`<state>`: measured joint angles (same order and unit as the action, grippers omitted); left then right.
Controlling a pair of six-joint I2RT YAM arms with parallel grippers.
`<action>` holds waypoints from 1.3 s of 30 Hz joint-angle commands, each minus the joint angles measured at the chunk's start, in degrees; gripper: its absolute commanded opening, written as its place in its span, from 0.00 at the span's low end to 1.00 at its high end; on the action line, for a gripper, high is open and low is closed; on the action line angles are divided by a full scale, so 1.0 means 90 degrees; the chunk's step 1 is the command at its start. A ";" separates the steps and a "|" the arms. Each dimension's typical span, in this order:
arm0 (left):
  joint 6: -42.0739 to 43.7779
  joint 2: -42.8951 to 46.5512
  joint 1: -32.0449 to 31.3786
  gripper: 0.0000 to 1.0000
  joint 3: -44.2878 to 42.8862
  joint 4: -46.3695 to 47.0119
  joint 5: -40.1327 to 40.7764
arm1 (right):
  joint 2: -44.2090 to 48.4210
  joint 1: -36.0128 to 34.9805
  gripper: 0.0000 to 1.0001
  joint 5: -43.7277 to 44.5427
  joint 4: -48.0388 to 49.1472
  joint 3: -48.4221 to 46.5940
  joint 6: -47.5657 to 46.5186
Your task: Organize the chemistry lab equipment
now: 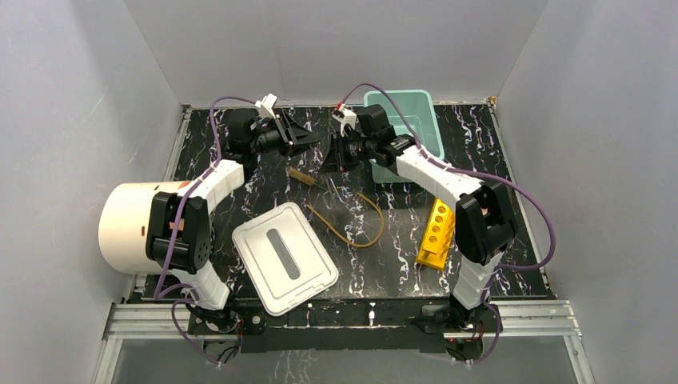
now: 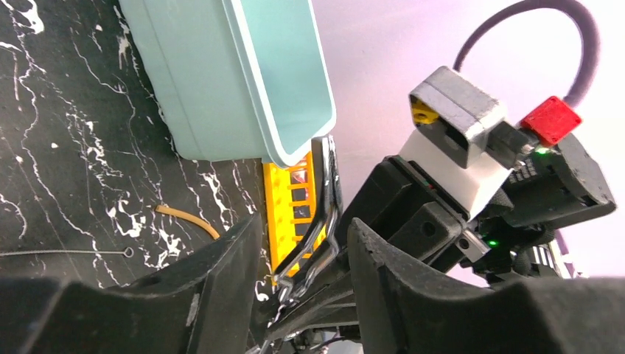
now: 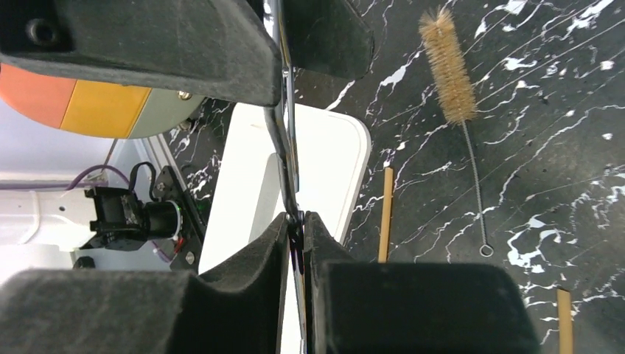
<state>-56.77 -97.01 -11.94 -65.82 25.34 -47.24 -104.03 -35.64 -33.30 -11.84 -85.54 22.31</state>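
Thin metal tongs (image 3: 284,110) hang above the table between my two grippers at the far middle. My right gripper (image 3: 296,217) is shut on the middle of them; it also shows in the top view (image 1: 331,152). My left gripper (image 2: 304,225) is open, its fingers on either side of the tongs (image 2: 326,192) with a gap; it also shows in the top view (image 1: 306,144). The tan brush (image 3: 447,63) lies on the table, and so does the amber tubing loop (image 1: 356,220). Beaker, funnel, white packet and blue piece are out of view.
A teal bin (image 1: 416,120) stands at the far right, close to the grippers (image 2: 250,81). A yellow rack (image 1: 436,234) lies at the right. A white lid (image 1: 284,258) lies near the front. A big cream cylinder (image 1: 132,228) lies at the left edge.
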 commanded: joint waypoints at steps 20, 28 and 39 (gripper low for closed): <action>0.1042 0.0756 -0.0030 0.84 -0.0667 -0.2034 0.0673 | 0.1087 0.1779 0.00 0.3077 -0.0894 -0.0991 -0.1137; 0.1344 0.0875 -0.0030 0.84 -0.0457 -0.2698 0.0827 | 0.0298 0.2186 0.00 0.4349 -0.1295 -0.1851 -0.1773; 0.1367 0.0720 -0.0030 0.84 -0.0612 -0.3026 0.0834 | -0.1050 0.2374 0.00 0.3579 -0.1946 -0.2204 -0.2276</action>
<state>-45.08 -93.10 -12.12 -70.00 0.73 -39.03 -112.42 -15.31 2.96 -28.21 -102.65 3.77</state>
